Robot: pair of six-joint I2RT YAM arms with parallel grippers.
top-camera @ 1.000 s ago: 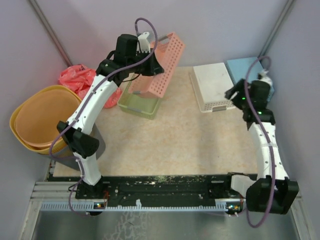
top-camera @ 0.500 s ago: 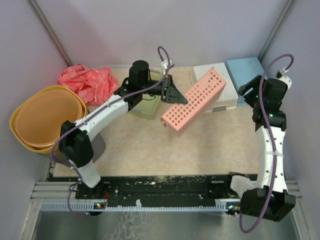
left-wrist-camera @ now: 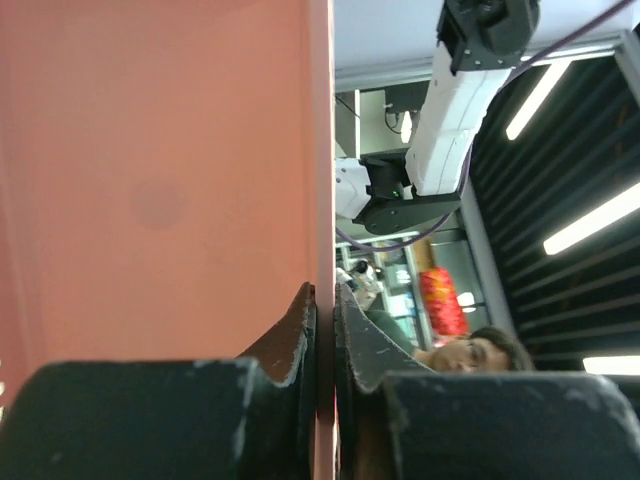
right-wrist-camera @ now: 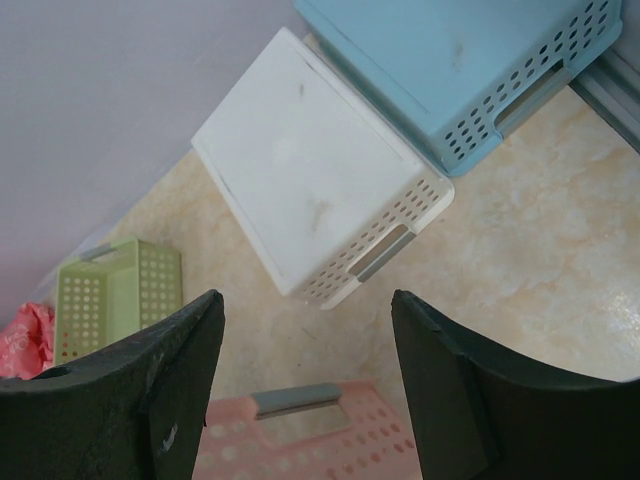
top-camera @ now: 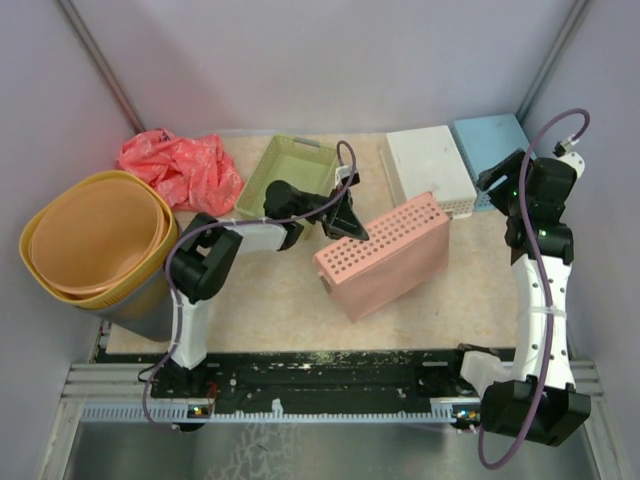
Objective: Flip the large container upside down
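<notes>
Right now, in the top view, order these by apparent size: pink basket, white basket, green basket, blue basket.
Largest: pink basket.
Then white basket and green basket, which look alike; not ranked.
Smallest: blue basket, partly hidden.

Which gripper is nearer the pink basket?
Left. The left gripper is pinched on a wall of the pink basket; the right gripper hangs open, apart, near the white basket.

Four perforated containers are showing: one pink container [top-camera: 385,262], one green container [top-camera: 290,170], one white container [top-camera: 430,168], one blue container [top-camera: 488,138]. One red bag [top-camera: 175,160] is lying at the worktop's [top-camera: 290,310] far-left corner. At least two nested yellow tubs [top-camera: 95,235] are standing beyond its left edge.
</notes>
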